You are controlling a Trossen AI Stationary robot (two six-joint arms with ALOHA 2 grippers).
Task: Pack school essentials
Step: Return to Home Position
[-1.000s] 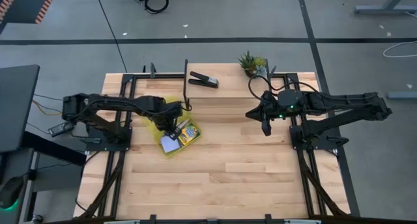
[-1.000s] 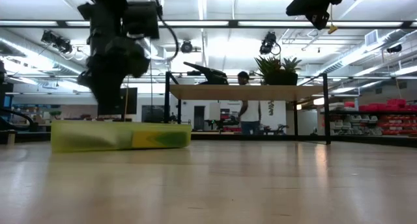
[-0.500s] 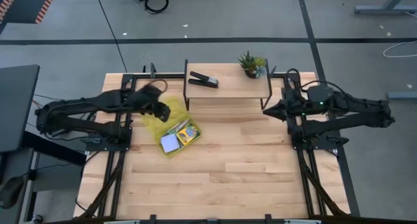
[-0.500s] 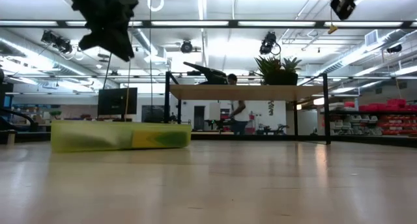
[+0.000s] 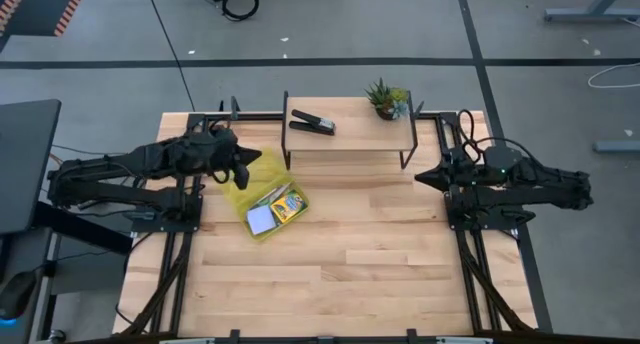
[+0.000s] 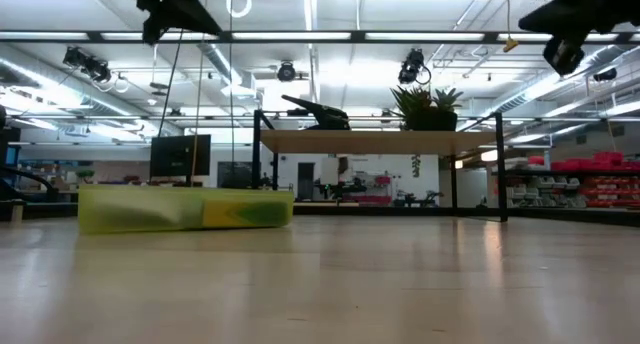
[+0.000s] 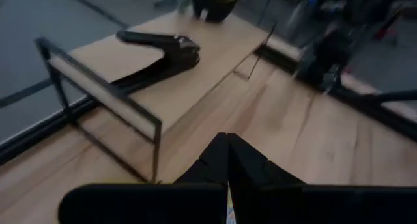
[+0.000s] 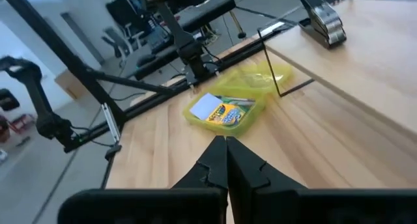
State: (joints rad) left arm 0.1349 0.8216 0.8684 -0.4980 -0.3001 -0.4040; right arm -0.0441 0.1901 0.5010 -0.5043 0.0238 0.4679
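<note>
1. Lifted the left pincer (image 5: 243, 169) clear of the yellow supply box (image 5: 240, 194); fingers together, empty.
2. Drawn the right pincer (image 5: 420, 176) back to the bench's (image 5: 350, 254) right edge, likewise closed.
3. Seen inside the box: crayon box (image 5: 288, 206) and notepad (image 5: 260, 221); judged fully packed.

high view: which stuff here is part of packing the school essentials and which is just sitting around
Part of the job:
- yellow supply box, holding the crayon box and pale blue notepad
- left gripper and right gripper, both shut and empty, at the table's sides

Just lying about:
- black stapler
- potted plant
Both sit on the raised shelf.
</note>
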